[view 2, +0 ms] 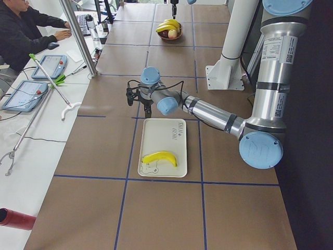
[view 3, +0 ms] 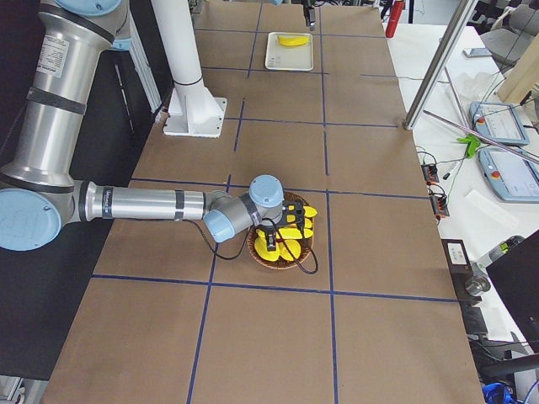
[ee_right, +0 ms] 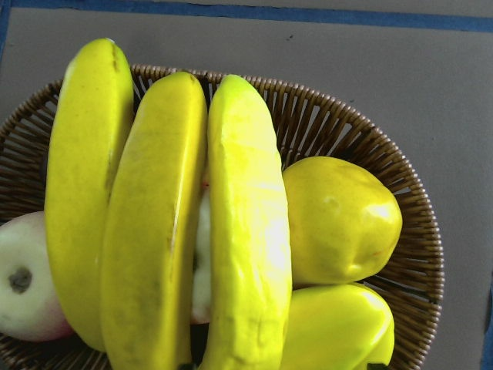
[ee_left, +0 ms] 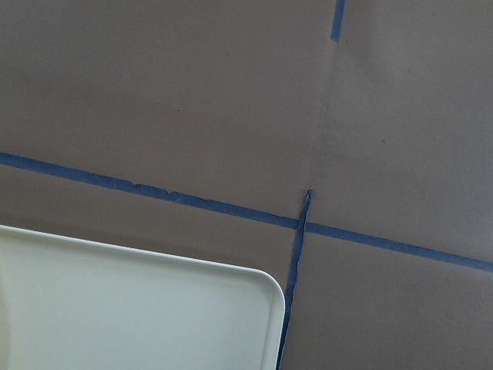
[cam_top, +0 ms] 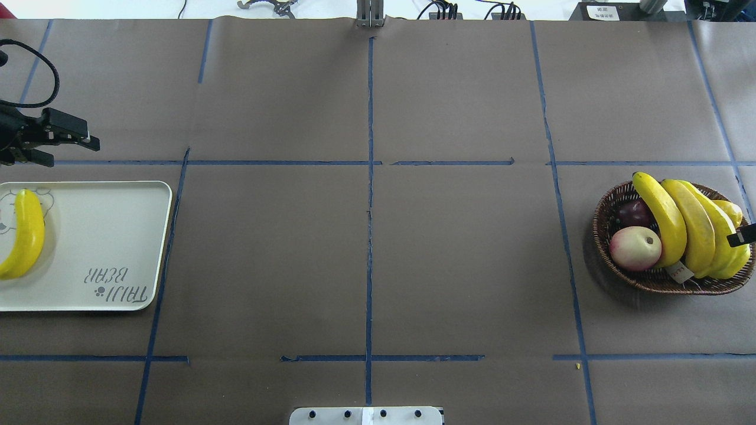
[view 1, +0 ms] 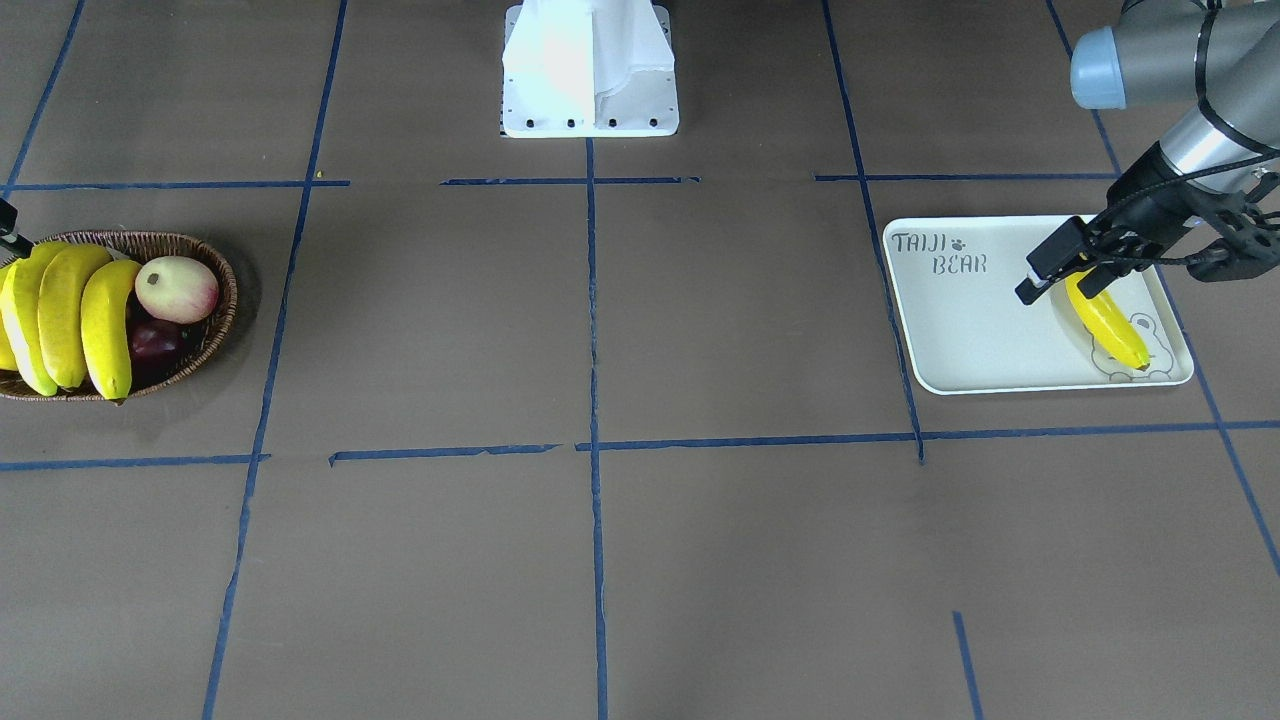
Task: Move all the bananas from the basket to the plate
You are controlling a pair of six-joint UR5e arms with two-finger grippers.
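Three bananas (view 1: 70, 315) lie side by side across the wicker basket (view 1: 222, 300); they also show in the overhead view (cam_top: 691, 230) and fill the right wrist view (ee_right: 162, 223). One banana (cam_top: 26, 236) lies on the off-white "TAIJI BEAR" plate (cam_top: 100, 236), over the bear print (view 1: 1105, 320). My left gripper (cam_top: 71, 150) is open and empty, hovering just beyond the plate's far edge. My right gripper (view 3: 285, 220) hovers over the bananas in the basket. Only one fingertip (cam_top: 743, 237) shows in the overhead view, and its fingers look spread.
The basket also holds a pink-and-cream fruit (cam_top: 635, 248), a dark red-purple one (cam_top: 635, 212) and yellow rounded fruits (ee_right: 339, 220). The robot's white base (view 1: 590, 70) stands at mid-table. A wide stretch of brown table with blue tape lines (cam_top: 369, 236) separates basket and plate.
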